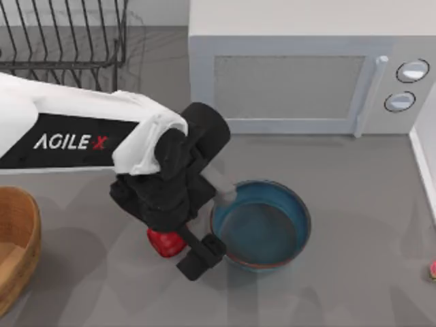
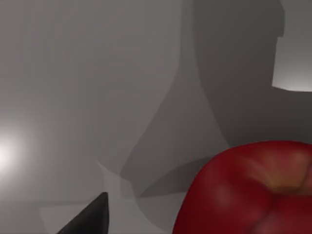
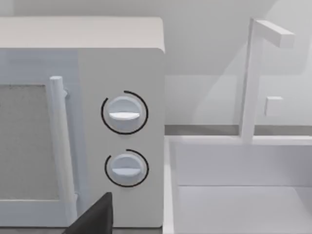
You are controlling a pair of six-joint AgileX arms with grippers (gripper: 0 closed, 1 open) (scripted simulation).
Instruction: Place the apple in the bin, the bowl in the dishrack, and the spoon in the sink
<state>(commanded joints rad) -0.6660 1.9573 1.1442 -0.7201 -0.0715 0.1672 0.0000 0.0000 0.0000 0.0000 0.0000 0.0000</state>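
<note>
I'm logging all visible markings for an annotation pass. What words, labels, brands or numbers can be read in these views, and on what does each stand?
"AGILE X": white letters with a red X, on the black panel of the left arm, which reaches over the apple beside the bowl.
The microwave has two dials with arc marks, but no readable words or numbers.
No other text is readable.

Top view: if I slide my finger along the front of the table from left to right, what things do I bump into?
bin → apple under the left gripper → bowl → spoon
</note>
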